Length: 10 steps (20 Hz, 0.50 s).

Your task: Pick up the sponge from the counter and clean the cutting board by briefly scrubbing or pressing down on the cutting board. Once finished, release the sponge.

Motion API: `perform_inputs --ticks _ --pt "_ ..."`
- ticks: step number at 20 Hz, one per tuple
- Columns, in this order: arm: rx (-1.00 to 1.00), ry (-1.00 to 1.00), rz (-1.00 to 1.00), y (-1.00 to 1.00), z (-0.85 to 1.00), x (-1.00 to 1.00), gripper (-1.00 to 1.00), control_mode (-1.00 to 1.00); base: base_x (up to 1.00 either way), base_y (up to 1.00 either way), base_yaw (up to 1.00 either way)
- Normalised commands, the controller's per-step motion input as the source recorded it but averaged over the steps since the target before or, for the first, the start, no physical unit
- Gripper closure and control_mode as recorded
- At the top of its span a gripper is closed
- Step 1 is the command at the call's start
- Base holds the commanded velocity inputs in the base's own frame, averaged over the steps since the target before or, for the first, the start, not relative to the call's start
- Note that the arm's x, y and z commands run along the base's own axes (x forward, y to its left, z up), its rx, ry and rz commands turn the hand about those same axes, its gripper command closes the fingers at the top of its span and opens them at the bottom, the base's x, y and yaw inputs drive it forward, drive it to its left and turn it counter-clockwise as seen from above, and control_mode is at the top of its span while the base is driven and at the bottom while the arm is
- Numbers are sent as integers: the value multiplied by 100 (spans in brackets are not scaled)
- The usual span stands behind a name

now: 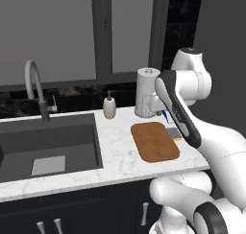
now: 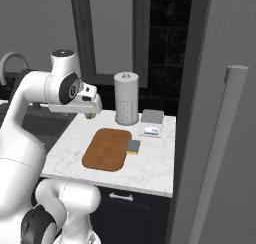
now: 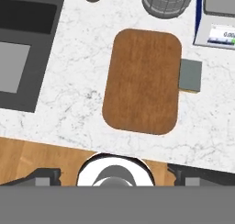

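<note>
High above the counter (image 2: 150, 168), the claw (image 2: 90, 113) hangs with jaws spread wide, holding nothing. Its two dark fingertips (image 3: 46, 176) show at the bottom corners of the hand view, well apart.

Below lies the cutting board (image 3: 142, 81), flat on the marble, long axis running near to far. The sponge (image 3: 190, 75) rests on the counter against the board's right edge, grey-green layer up, a sliver of yellow showing beneath.

Far of the board stands a paper towel roll (image 2: 126, 98). A blue-and-white object (image 2: 152, 130) lies right of the roll.

Left: a soap bottle (image 1: 109, 107), then the sink (image 1: 48, 146).

Judgement: sponge is light, soft, compressible and not slippery. Best taken across its short sides, jaws clearing the board's edge.
</note>
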Motion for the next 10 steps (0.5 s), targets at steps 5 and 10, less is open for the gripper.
perform_inputs --ticks 5,10 --pt "0 1 0 -49 -20 4 -100 -100 0 0 0" --pt "0 2 0 -55 -22 18 -100 -100 0 0 0"
